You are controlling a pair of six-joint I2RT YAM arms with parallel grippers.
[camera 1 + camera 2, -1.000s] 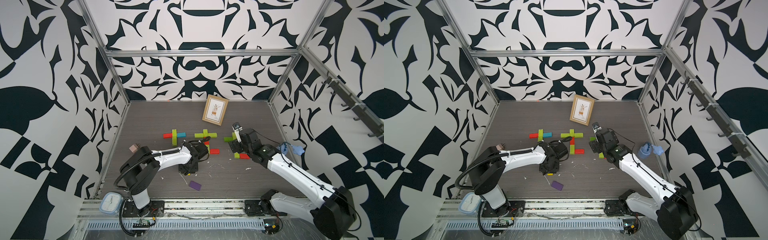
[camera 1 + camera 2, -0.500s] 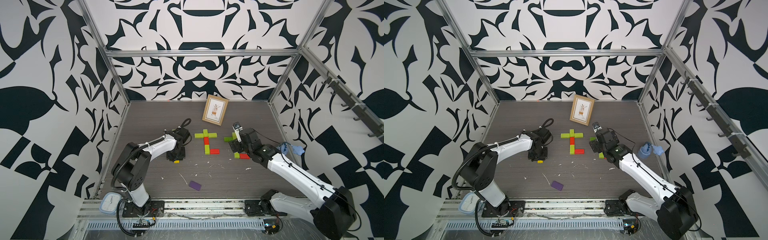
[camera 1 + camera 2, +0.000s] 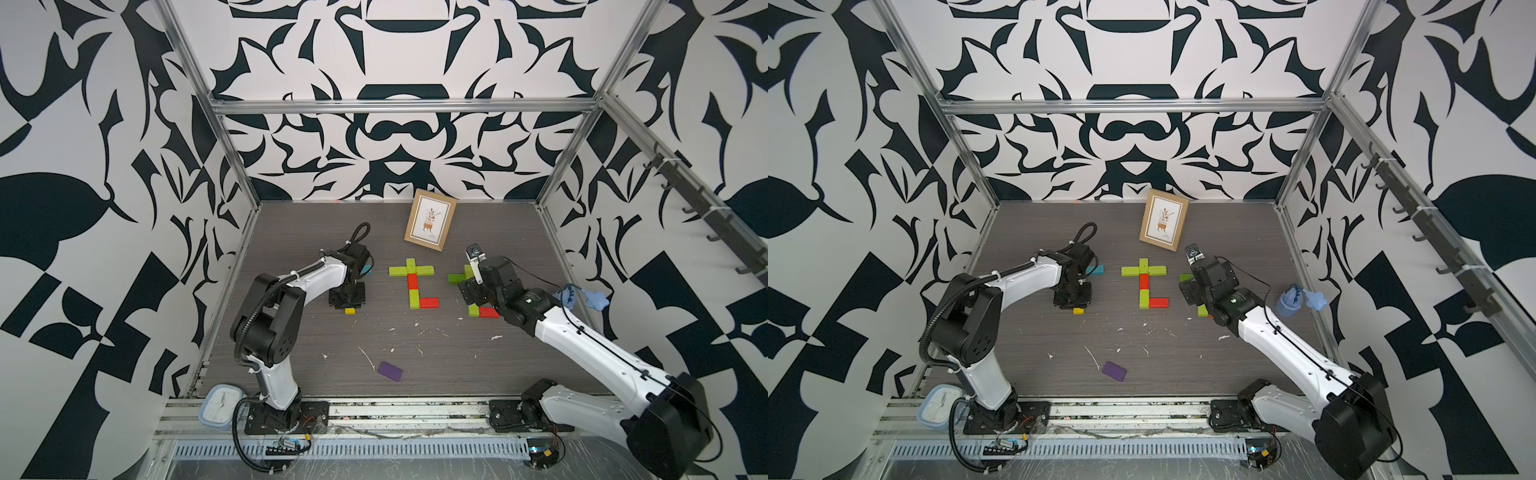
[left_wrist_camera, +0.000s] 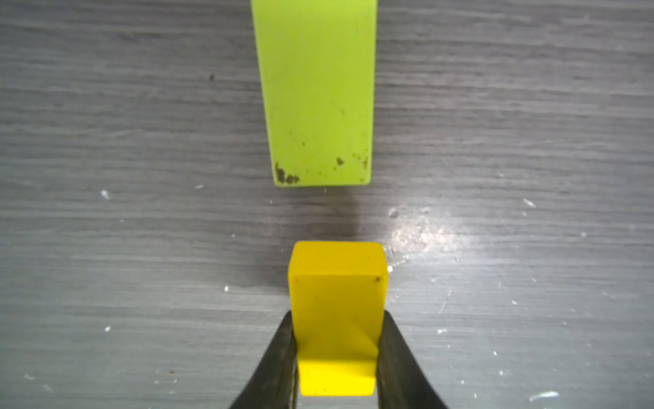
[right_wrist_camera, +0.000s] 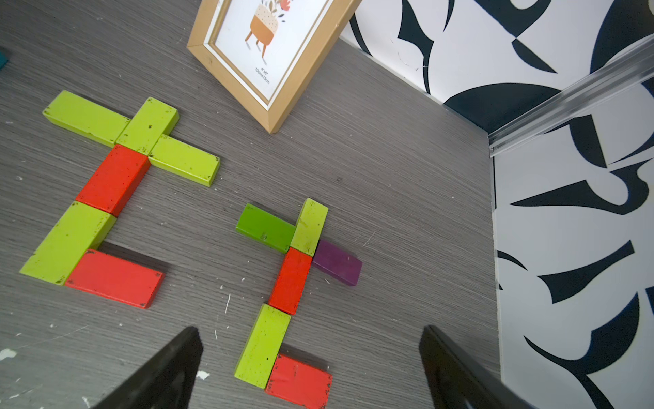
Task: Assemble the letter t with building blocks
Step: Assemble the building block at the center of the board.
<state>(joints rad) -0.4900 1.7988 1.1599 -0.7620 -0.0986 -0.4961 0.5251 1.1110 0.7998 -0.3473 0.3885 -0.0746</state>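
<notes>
Top views, both: grey table (image 3: 291,232), frame (image 3: 430,219) propped at the far side. At centre lies a middle t (image 3: 412,286) in lime and red, complete by the look of it. A second t (image 5: 293,279), in lime, red, green and purple, lies under the right gripper (image 5: 310,329), whose jaws stand wide apart and hold nothing. The left gripper (image 4: 338,318) sits low over the table's left part, pinched tight on a yellow block (image 4: 336,279) and gripping its sides near one end. A lime block (image 4: 316,88) lies flat ahead of it, in line, with a gap between. The arm hides the rest of that letter, and only a sliver of a blue block (image 3: 1097,270) shows. A purple block (image 3: 390,370) lies loose near the front, well apart from everything. Cannot tell whether yellow touches the table. Risks, as judged: a grip so near one end may let yellow pivot or tip on release and land askew. Closing the gap too hard could shove lime out of line. Jaws opening close by could also nudge it.
</notes>
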